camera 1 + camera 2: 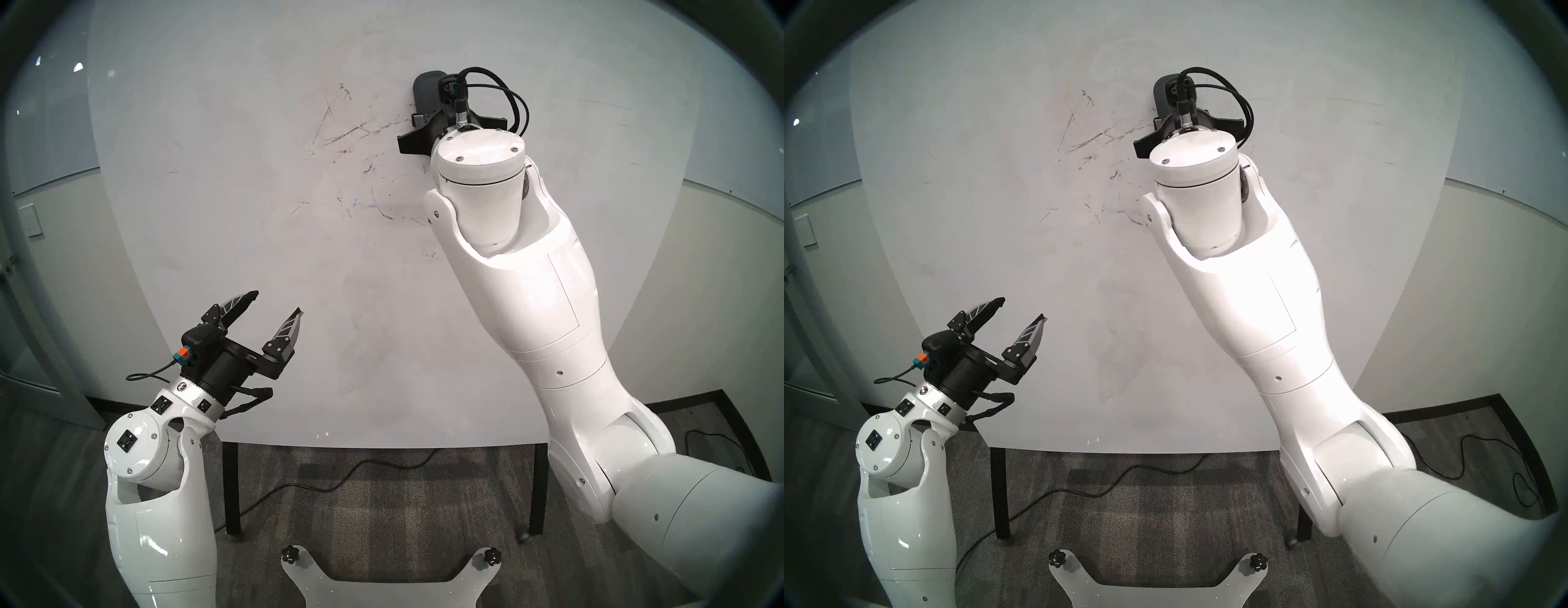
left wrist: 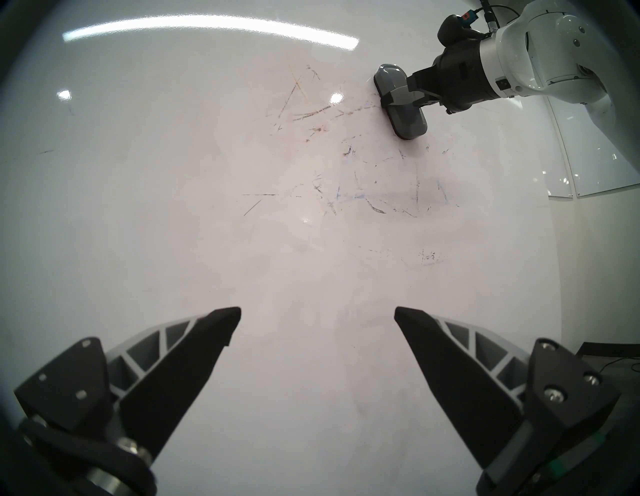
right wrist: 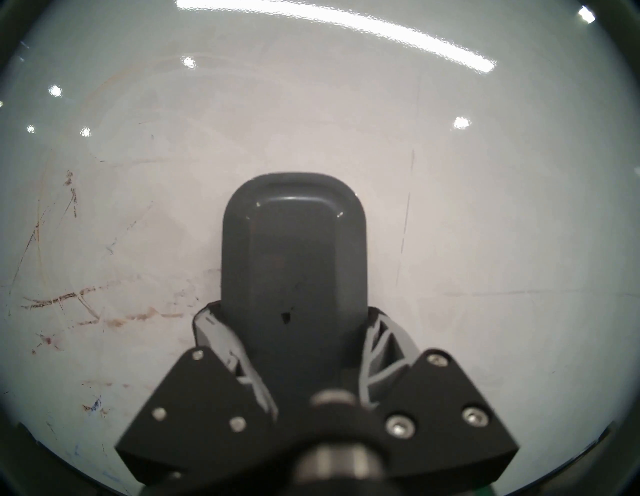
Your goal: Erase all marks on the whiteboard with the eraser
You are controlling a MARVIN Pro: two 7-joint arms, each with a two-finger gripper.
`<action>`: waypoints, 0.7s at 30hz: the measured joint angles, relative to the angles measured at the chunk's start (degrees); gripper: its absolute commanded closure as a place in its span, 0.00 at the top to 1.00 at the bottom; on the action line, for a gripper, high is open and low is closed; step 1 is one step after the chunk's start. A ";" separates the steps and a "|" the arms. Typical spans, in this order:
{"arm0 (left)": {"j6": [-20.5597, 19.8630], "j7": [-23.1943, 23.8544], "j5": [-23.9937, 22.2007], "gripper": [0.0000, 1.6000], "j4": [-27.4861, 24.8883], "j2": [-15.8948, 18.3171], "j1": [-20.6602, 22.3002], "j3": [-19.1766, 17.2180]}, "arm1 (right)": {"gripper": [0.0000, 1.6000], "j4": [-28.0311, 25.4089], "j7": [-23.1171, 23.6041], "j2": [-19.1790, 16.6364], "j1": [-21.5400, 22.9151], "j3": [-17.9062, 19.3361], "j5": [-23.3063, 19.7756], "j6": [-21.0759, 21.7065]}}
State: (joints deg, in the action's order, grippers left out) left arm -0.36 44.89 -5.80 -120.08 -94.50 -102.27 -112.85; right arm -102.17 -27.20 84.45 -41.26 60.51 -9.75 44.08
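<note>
Two arms: we wipe with the right.
Right pincer (image 3: 289, 332): clamped on the eraser (image 3: 294, 249), flat against the whiteboard (image 1: 212, 191), long axis vertical.
Marks (image 2: 311, 114): just left and below.
Left pincer (image 2: 318, 313): spread, empty, farther away.
Hidden: right arm covers the lower-right streaks in our head views.

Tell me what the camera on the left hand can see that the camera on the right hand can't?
Only the left wrist view shows the open left gripper, the right gripper from the side squeezing the eraser's middle, and the faint blue marks lower on the whiteboard.

Only the right wrist view shows the eraser's back close up, with its tiny dark dot.

Both show the eraser pressed against the whiteboard and the brownish streaks beside it.
</note>
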 measured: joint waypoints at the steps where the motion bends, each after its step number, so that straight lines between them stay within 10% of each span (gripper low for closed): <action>1: 0.00 0.00 0.00 1.00 0.00 0.00 0.00 0.00 | 0.00 -0.19 -0.05 0.00 -0.34 0.19 -0.12 -0.10; 21: 0.00 0.02 0.00 1.00 0.04 0.00 0.01 0.00 | 0.00 -1.84 -0.96 -0.54 -4.21 2.38 -1.36 -0.53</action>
State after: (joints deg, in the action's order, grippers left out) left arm -0.36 44.91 -5.80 -120.04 -94.50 -102.26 -112.85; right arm -104.00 -28.16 83.91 -45.47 62.89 -11.11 43.55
